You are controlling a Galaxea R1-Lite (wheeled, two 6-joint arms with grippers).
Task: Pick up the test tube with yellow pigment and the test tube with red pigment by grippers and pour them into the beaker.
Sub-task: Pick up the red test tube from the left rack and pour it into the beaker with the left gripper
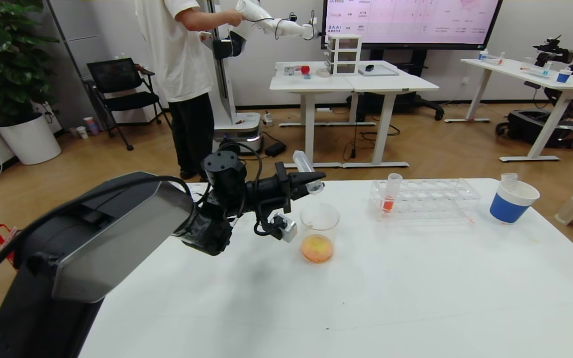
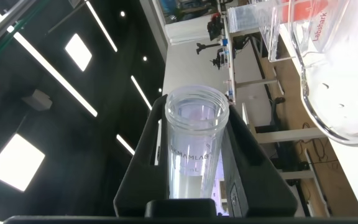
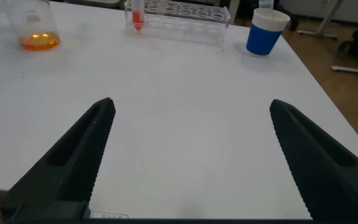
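My left gripper (image 1: 316, 180) (image 2: 194, 112) is shut on a clear test tube (image 1: 305, 169) (image 2: 194, 146) and holds it tilted, mouth down, just above the beaker (image 1: 319, 233) (image 2: 340, 93). No liquid shows in the held tube, so I cannot tell which pigment it carried. Orange-yellow liquid lies in the bottom of the beaker (image 3: 36, 28). A tube with red-orange liquid (image 1: 389, 195) (image 3: 137, 17) stands upright at the left end of a clear rack (image 1: 430, 196). No tube with yellow liquid is in view. My right gripper (image 3: 191, 118) hangs open over bare table near the front, holding nothing.
A blue-and-white paper cup (image 1: 513, 201) (image 3: 266, 31) stands right of the rack (image 3: 179, 11), near the table's far right corner. Behind the table a person stands by another robot, among desks and a chair.
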